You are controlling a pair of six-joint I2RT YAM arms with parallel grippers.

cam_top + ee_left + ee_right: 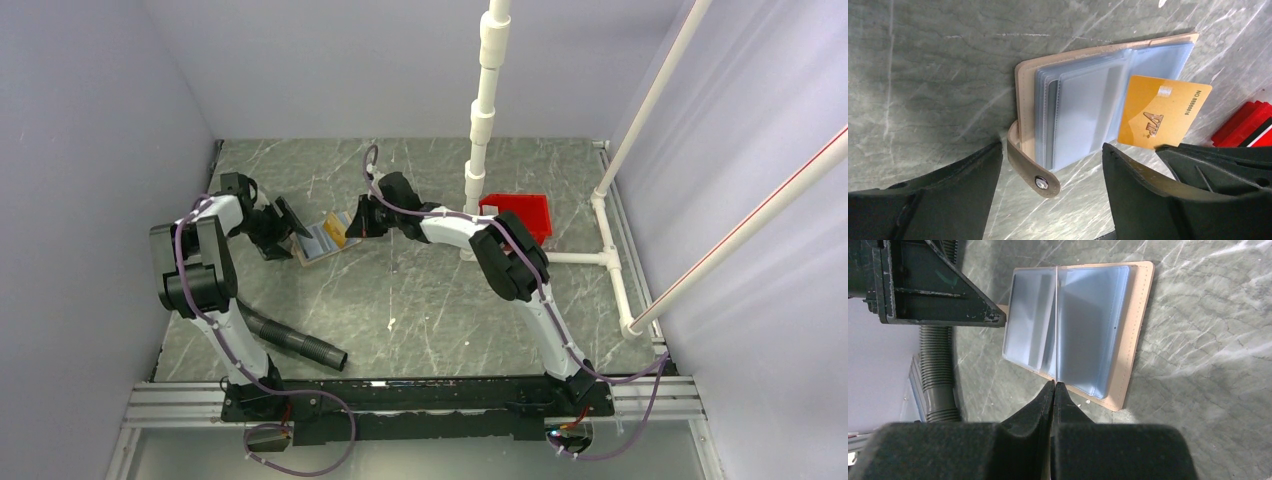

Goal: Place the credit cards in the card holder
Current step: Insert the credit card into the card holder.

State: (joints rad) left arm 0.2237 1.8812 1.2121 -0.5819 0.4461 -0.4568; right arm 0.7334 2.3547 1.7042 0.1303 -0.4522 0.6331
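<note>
The card holder [318,243] lies open on the table, tan outside with bluish clear sleeves [1083,115] inside, and its snap tab [1040,177] curls up. My right gripper [1054,384] is shut on a gold credit card [1158,112]. The card stands on edge over the open sleeves and shows as a thin line in the right wrist view [1055,315]. Its far edge sits at or in a sleeve. My left gripper [1052,150] is open, with its fingers on either side of the tab end of the holder [1133,330]. No other cards are in view.
A red plastic tray [520,212] stands behind the right arm's elbow and a white pipe frame [480,140]. A black corrugated hose [295,342] lies at the near left and also shows in the right wrist view [938,375]. Walls close in on both sides.
</note>
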